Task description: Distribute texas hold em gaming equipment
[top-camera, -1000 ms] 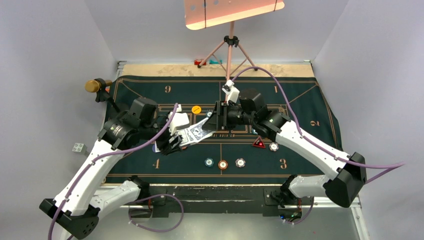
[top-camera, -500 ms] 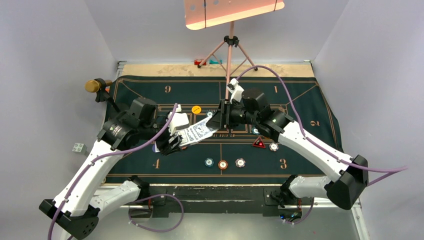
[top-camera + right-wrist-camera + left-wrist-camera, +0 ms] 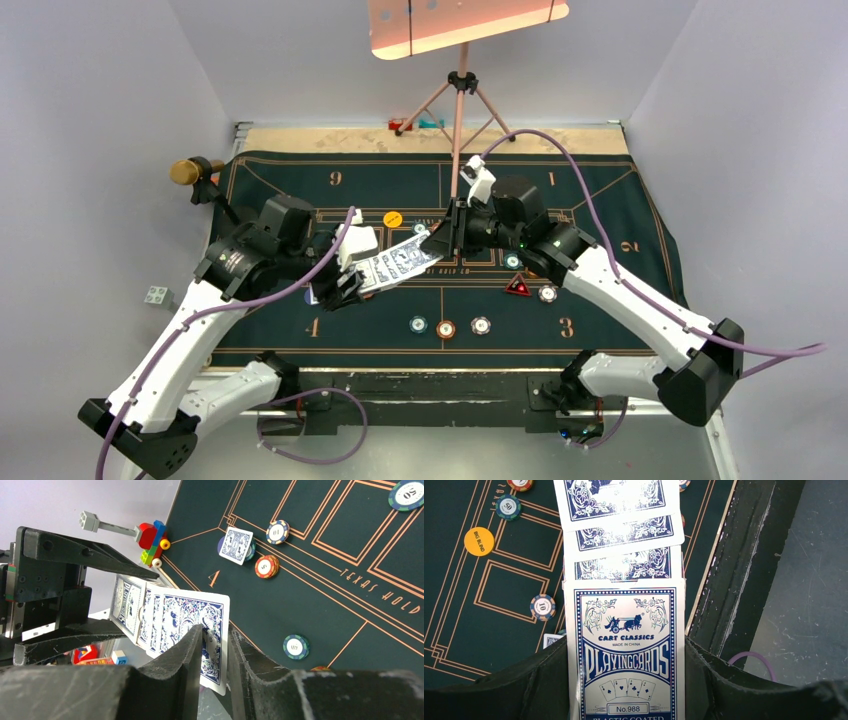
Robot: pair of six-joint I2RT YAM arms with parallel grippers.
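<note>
My left gripper (image 3: 350, 275) (image 3: 626, 680) is shut on a blue-and-white playing card box (image 3: 626, 645), held above the mat's left half. Several blue-backed cards (image 3: 624, 530) fan out of the box's far end. My right gripper (image 3: 445, 238) (image 3: 216, 635) meets it from the right, its fingers closed on the end of the outermost card (image 3: 192, 610). On the felt lie a yellow disc (image 3: 393, 218), a red triangular marker (image 3: 518, 286), and teal (image 3: 418, 324), orange-brown (image 3: 445, 328) and white (image 3: 481, 325) chips. One card (image 3: 236, 545) rests face down over a blue disc (image 3: 220, 545).
The dark green felt mat (image 3: 600, 200) covers the table. A tripod stand (image 3: 460, 90) rises at the back centre, and a gold-capped post (image 3: 185, 172) stands at the mat's left corner. Toy bricks (image 3: 152, 540) lie off the mat's edge. A black rail (image 3: 744, 555) borders the near side.
My right gripper has narrowed its jaws onto the card and drifted right, and the card now sticks farther out of the fan. The left gripper with the box has stayed in place.
</note>
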